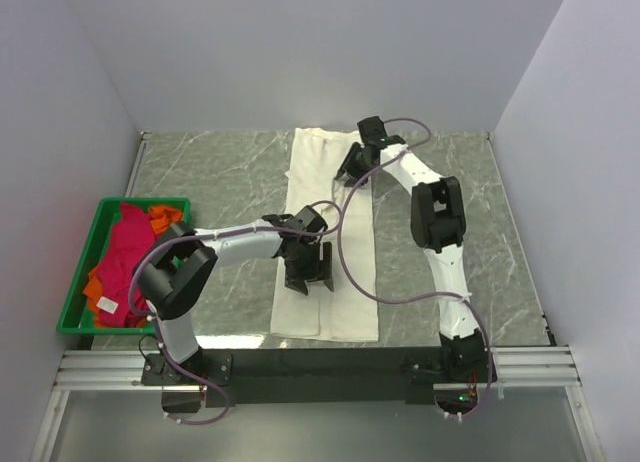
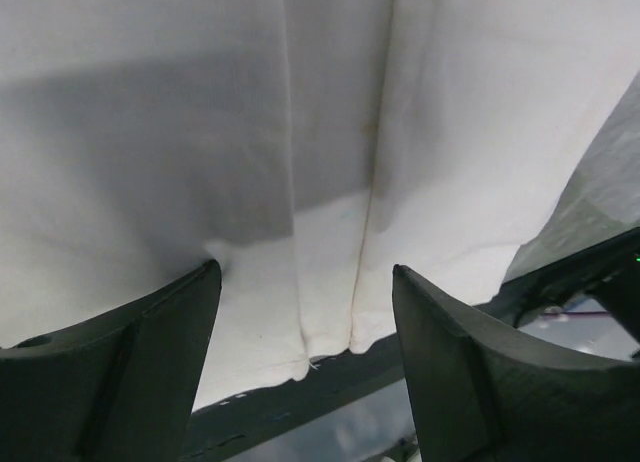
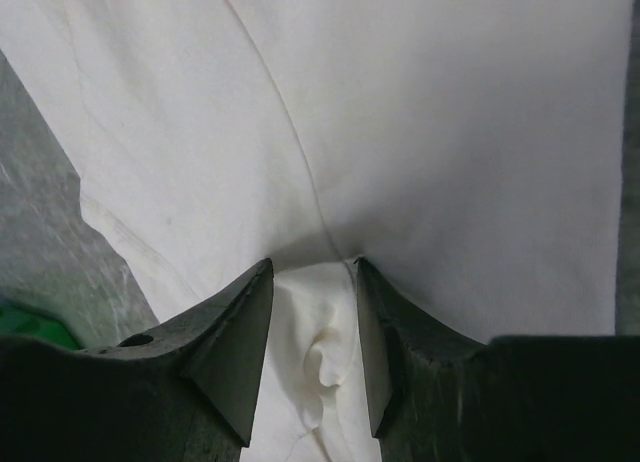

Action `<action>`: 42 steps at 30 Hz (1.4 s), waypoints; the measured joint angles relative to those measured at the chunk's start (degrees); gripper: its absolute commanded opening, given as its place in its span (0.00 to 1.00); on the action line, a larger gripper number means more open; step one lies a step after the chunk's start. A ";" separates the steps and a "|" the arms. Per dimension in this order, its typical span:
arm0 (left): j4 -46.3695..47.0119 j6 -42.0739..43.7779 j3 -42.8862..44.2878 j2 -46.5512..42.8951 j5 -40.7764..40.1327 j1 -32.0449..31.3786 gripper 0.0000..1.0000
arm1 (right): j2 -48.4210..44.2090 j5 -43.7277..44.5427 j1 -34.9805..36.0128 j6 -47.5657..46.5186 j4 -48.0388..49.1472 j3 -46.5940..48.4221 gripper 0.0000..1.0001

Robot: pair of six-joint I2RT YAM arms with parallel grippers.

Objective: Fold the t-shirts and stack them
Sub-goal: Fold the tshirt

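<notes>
**Cream Strip: Straightening the Lengthwise Folds**

The cream t-shirt (image 1: 340, 317) is laid out as a long narrow strip down the middle of the grey stone-patterned table (image 1: 220, 172), with its near end close to the arm bases. A pink t-shirt (image 1: 125, 257) and an orange t-shirt (image 1: 160, 217) are heaped in the green crate (image 1: 78, 277) at the left, well apart from the strip.

The left gripper (image 1: 308, 279) is set over the near half of the strip. Its jaws are spread wide and nothing is held; in the left wrist view its fingers (image 2: 150, 332) rest on or just above the cloth, on either side of two lengthwise creases. The right gripper (image 1: 352, 172) is placed at the far part of the strip, near its right edge. Its jaws are drawn narrow around a raised pucker of cloth (image 3: 320, 357), but no pinch is held.

The step in hand is judged to be the straightening of the strip's lengthwise folds. For a clean end-to-end fold afterwards:

- All layers should be caught in the pinch — a single layer lifted alone would let the earlier folds fall apart.
- The far end should be carried low and straight along the strip, so that its side edges are kept in line.
- The near half should be held flat under the left gripper, to keep it from being dragged.
</notes>
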 measured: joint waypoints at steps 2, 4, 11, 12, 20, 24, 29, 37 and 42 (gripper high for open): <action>-0.31 -1.22 1.07 1.03 1.18 -0.26 0.80 | 1.62 -0.66 0.22 -0.90 -1.14 2.93 0.47; -0.79 -2.43 2.40 1.92 1.57 -0.68 0.83 | 2.75 -1.16 0.17 -2.05 -2.08 5.14 0.47; -4.61 -5.53 5.33 2.01 -3.78 -1.95 0.94 | 0.52 -0.57 -0.22 -7.54 -2.38 3.45 0.51; -5.64 -6.08 5.64 1.51 -5.27 -2.01 0.95 | -1.51 0.04 -0.26 -8.33 -2.56 1.22 0.53; -11.43 -9.77 6.64 -10.67 -13.92 -1.90 0.96 | -36.54 7.52 -0.28 -12.31 -1.29 -27.56 0.64; -11.93 -10.75 1.01 -20.61 -15.72 -1.90 0.96 | -52.89 9.79 0.48 -13.11 -1.11 -40.92 0.65; -14.12 -11.41 -11.39 -27.87 -15.56 -1.92 0.92 | -66.01 12.09 4.42 -13.70 -4.28 -59.65 0.64; -14.88 -11.52 -20.24 -30.03 -12.61 -3.06 0.82 | -79.52 9.25 14.93 -8.22 -11.21 -80.39 0.57; -12.90 -11.15 -20.22 -25.83 -12.09 -4.81 0.76 | -78.99 7.50 16.79 -6.16 -11.17 -81.35 0.57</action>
